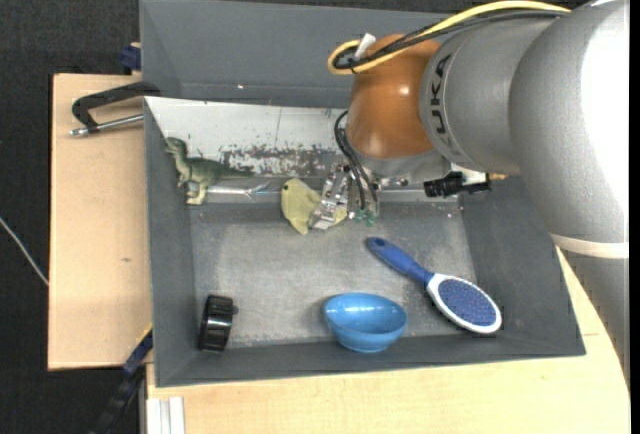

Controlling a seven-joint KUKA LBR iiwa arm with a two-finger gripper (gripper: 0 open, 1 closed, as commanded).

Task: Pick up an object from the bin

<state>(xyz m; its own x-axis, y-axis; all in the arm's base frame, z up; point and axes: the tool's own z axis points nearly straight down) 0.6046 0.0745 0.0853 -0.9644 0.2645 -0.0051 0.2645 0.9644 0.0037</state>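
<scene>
1. The gripper [335, 204] sits low by the far side of the bin [160, 252], touching or just beside a pale yellow lump [297, 206]. I cannot tell if it is spread or pinching.
2. It is probably there to grab that lump.
3. A blue brush [440, 287] lies nearer, to the right.
4. The arm [480, 102] shows the letters "UKA".

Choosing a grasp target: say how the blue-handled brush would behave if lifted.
The brush looks like hard plastic: probably stiff, light. Its oval head is wider than its handle, so gripped by the handle it may tip head-down. Lying flat, it shouldn't roll.
</scene>
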